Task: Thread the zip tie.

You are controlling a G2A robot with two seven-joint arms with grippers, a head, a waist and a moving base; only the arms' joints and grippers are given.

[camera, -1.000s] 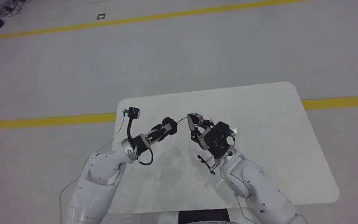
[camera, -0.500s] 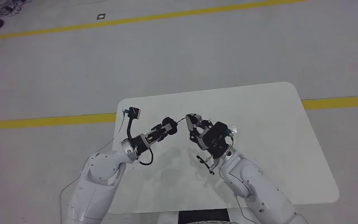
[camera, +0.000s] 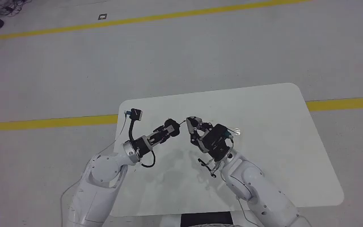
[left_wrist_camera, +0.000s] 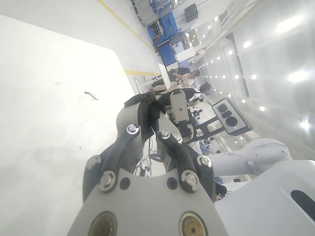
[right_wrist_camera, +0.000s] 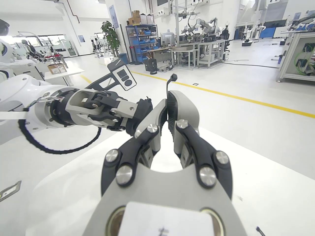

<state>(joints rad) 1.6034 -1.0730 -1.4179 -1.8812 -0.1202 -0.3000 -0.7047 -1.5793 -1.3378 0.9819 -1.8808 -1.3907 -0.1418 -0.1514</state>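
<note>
Zip tie, a thin black plastic strap [right_wrist_camera: 168, 89], is pinched between the right gripper's [right_wrist_camera: 167, 104] fingers, its head end poking out beyond. The right gripper has shifted left. The left gripper [right_wrist_camera: 144, 106], black-wrapped fingers pressed together, contents unclear, now sits just beside it above the white table [camera: 272, 113]. Judged: closing in for threading.

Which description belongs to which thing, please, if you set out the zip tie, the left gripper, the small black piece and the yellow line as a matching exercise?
Things:
1. zip tie
2. left gripper
3. small black piece
4. yellow line

Descriptions:
A. lying loose on the table
B. on the floor beyond the table
C. clamped in the right gripper, head end sticking out
D. fingertips wrapped in black

Pairs: 1-C, 2-D, 3-A, 4-B
</note>
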